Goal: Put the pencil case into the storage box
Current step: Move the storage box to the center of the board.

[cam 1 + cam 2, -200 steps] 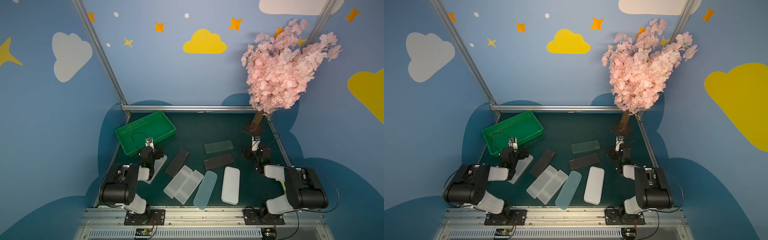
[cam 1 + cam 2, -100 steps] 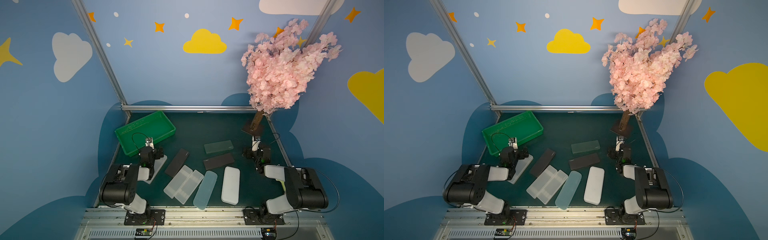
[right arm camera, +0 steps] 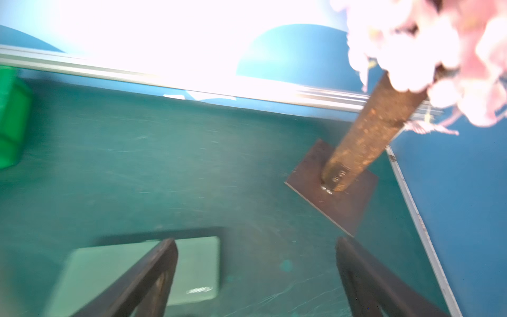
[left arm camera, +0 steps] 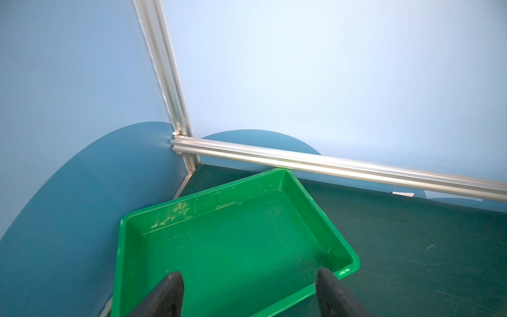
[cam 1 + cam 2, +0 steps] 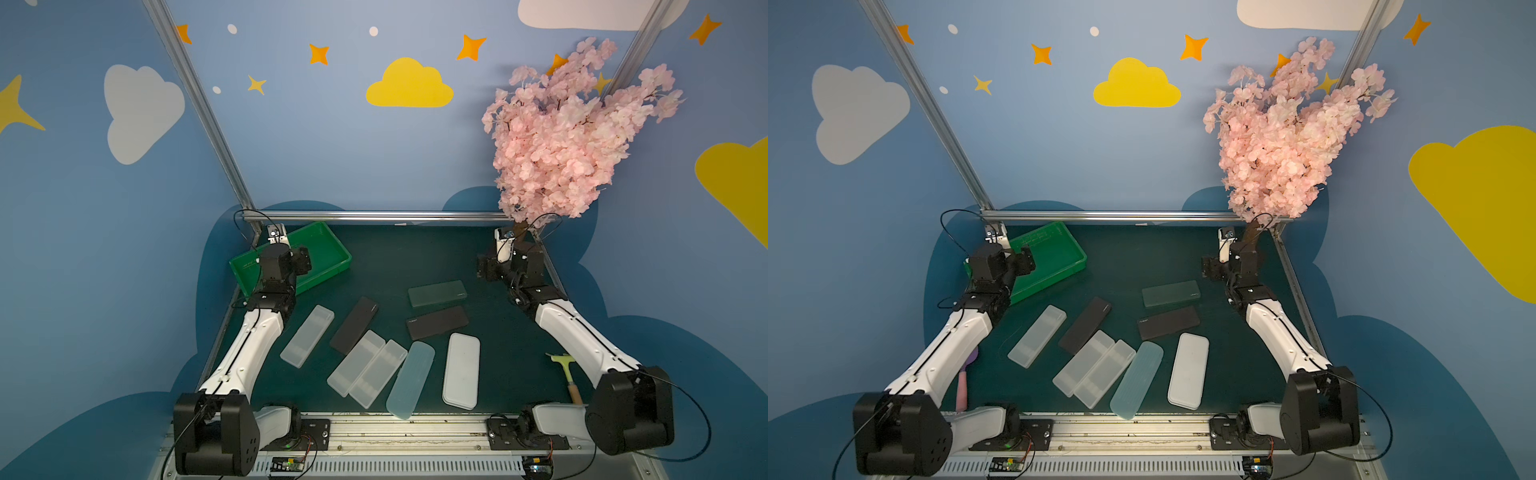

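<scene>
The bright green storage box [image 5: 328,249] [image 5: 1054,253] sits at the back left with nothing in it [image 4: 233,241]. My left gripper [image 5: 302,258] [image 4: 249,273] hangs open above its near part, holding nothing. Several pencil cases lie on the mat: frosted clear [image 5: 307,336], black [image 5: 354,319], an opened clear one [image 5: 368,368], pale blue [image 5: 410,379], white [image 5: 461,370], a second black one [image 5: 437,323] and translucent green [image 5: 437,293] [image 3: 192,269]. My right gripper [image 5: 484,270] [image 3: 255,241] is open and empty above the mat beside the green case.
A pink blossom tree [image 5: 561,137] stands on a brown plate [image 3: 343,197] at the back right, close to my right wrist. A scraper with a wooden handle [image 5: 565,374] lies by the right arm. A pink and purple tool [image 5: 963,382] lies under the left arm. A metal rail [image 5: 374,215] bounds the back.
Both arms have stretched out toward the back. The left gripper went from beside the frosted clear case to above the storage box, its jaws a little narrower. No pencil case has moved.
</scene>
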{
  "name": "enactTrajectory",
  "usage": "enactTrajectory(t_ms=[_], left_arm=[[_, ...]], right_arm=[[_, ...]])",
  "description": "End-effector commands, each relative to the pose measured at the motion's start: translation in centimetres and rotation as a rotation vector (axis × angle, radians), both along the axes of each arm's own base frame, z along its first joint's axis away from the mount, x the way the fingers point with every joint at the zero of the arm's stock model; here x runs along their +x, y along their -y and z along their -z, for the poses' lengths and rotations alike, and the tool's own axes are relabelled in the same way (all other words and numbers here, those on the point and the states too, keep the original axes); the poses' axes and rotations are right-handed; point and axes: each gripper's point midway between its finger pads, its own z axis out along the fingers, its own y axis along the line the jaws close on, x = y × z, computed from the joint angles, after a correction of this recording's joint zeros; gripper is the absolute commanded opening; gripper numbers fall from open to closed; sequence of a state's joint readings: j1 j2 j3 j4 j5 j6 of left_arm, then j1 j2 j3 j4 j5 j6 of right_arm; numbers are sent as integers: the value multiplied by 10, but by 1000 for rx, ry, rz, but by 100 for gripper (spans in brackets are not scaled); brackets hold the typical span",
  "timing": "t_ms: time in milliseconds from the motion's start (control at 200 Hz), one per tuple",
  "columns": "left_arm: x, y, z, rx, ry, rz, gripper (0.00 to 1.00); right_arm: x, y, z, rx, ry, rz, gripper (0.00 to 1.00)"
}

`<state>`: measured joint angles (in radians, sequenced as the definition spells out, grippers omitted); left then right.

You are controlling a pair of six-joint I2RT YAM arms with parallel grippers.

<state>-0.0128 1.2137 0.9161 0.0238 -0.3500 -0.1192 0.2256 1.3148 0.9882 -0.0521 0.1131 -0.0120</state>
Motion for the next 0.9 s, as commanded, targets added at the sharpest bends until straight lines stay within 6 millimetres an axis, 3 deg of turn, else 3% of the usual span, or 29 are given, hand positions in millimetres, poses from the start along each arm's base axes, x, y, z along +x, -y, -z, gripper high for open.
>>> enactTrajectory(t_ms=[0, 260, 360, 546, 661, 891], left_arm=[[-30, -21, 53, -48, -247, -146, 80], [-57, -80, 89, -298, -465, -435, 88], [-60, -88, 103, -357, -527, -463, 90], [-59, -98, 108, -418, -545, -474, 93], [-60, -104, 115, -469, -564, -481, 94], [-67, -114, 132, -482, -608, -508, 94]], right_arm=[[-20, 1, 14, 75, -212, 52, 96], [-28, -69, 5, 182, -345, -143, 98], [-27, -95, 8, 221, -394, -202, 98], [-31, -137, 12, 262, -480, -288, 98], [-35, -155, 16, 257, -515, -329, 98], [-46, -167, 30, 241, -589, -348, 98]])
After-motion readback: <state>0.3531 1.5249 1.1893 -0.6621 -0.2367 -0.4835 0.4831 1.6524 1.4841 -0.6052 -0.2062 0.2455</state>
